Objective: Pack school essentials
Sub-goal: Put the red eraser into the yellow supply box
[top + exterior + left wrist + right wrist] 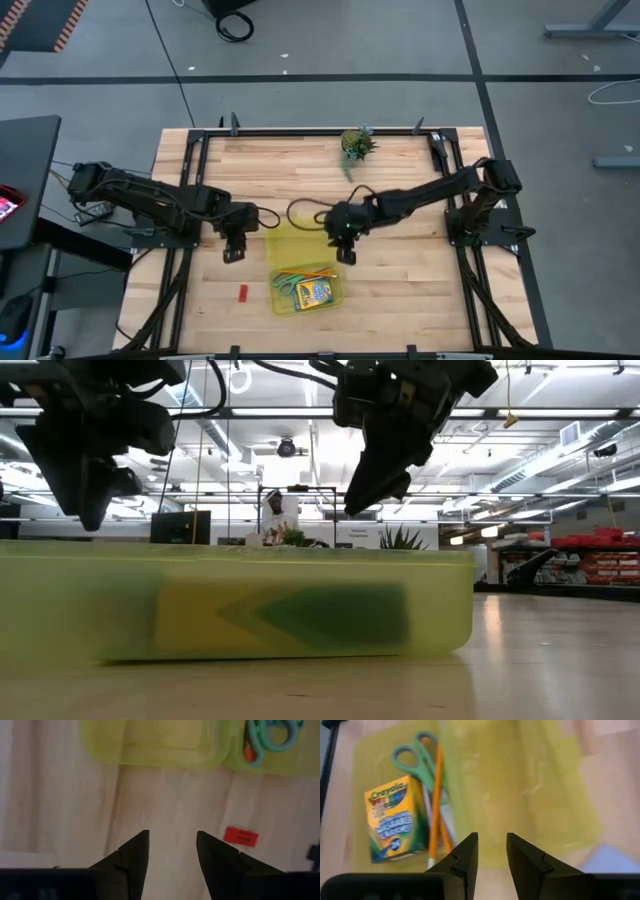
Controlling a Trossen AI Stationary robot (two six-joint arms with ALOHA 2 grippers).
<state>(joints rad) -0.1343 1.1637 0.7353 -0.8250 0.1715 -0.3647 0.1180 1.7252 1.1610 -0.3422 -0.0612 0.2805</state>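
Two dark grippers hung over the pale wooden surface (400,290). The left gripper (232,250) hovered above bare wood, fingers partly open and holding nothing, with the tiny red eraser-like block (241,836) lying on the surface just ahead of it, outside the case. The right gripper (345,252) sat over the translucent yellow rectangular case (335,272), fingers only narrowly parted, nothing between them. Inside the case lay the green-handled scissors (417,760), the thin orange pencils (436,805) beside them, and the yellow-green crayon box (395,817) touching the pencils. Near the surface's far edge stood the small green potted plant (357,145), well apart from the case.
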